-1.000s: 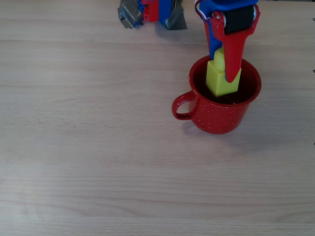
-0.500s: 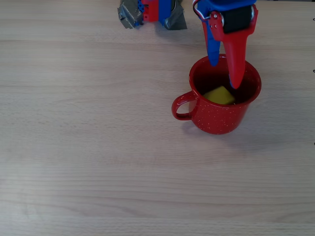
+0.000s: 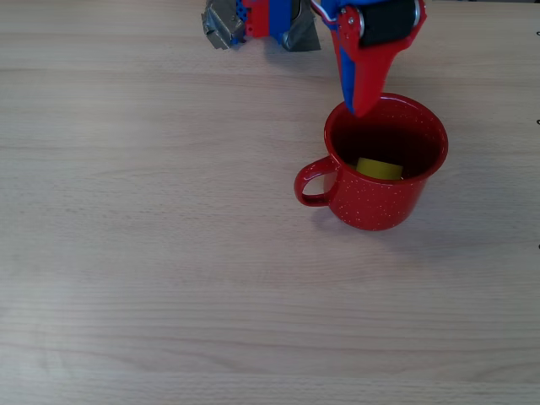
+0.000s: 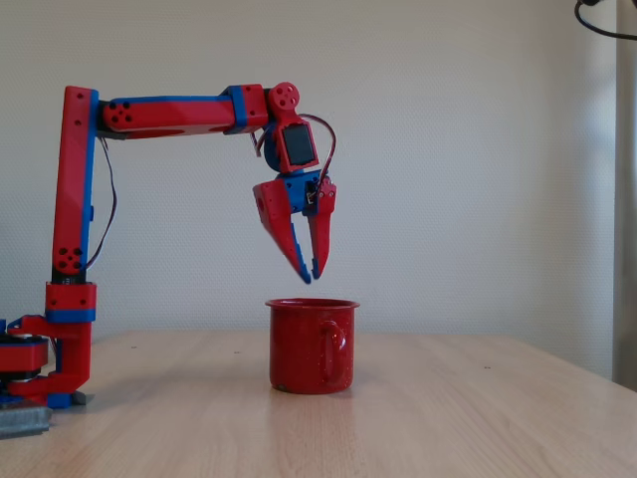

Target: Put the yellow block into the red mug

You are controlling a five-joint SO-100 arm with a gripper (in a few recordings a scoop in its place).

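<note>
The red mug (image 3: 368, 208) stands upright on the wooden table, right of centre in the overhead view, its handle pointing left. The yellow block (image 3: 379, 168) lies inside it at the bottom, partly hidden by the near wall. My gripper (image 3: 358, 105) hangs over the mug's far rim, its fingers closed together with nothing between them. In the fixed view the gripper (image 4: 311, 276) points down a short way above the mug (image 4: 311, 351), clear of the rim, and the mug's wall hides the block.
The arm's base (image 3: 261, 21) is fixed at the table's far edge; in the fixed view the base (image 4: 45, 373) stands at the left. Bare wooden table (image 3: 169, 278) stretches left of and in front of the mug.
The gripper let go of the yellow block, which dropped into the mug. It then rose out of the mug, drew back toward the base and closed its fingers.
</note>
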